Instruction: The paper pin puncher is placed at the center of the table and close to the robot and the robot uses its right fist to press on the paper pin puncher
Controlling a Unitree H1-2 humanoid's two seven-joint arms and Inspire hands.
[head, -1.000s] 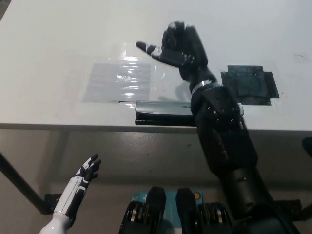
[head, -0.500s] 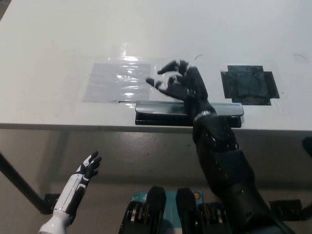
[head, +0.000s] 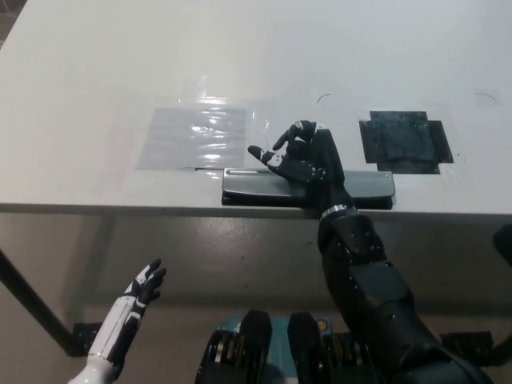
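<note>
I see the paper pin puncher (head: 264, 185) lying along the near edge of the table (head: 80, 80), at its middle, long axis running left to right. It is a long, flat bar, grey on top over a black base. My right hand (head: 308, 158) sits directly over its middle, half curled, not yet a full fist, holding nothing. My left hand (head: 138, 290) hangs low below the table edge, fingers spread, much farther off.
</note>
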